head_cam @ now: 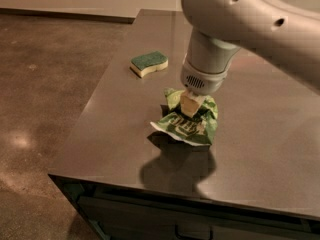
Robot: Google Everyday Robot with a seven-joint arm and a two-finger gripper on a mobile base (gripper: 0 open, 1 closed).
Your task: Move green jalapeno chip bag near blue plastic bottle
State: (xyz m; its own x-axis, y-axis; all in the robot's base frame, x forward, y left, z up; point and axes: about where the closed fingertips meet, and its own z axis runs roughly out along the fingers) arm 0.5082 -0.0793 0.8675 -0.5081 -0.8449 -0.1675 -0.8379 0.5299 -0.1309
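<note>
The green jalapeno chip bag [189,121] is a crinkly light-green foil bag with white lettering. It hangs bunched up a little above the dark table [260,144], with its shadow on the surface below. My gripper [190,104] comes down from the white arm [235,19] and is shut on the bag's upper part. One cream fingertip [188,105] shows against the foil. The blue plastic bottle is out of view.
A green-topped yellow sponge [149,63] lies on the table to the back left of the bag. The table's front edge [165,181] and left edge are well away from the bag. A dark drawer front [150,219] sits below the front edge. Brown floor lies to the left.
</note>
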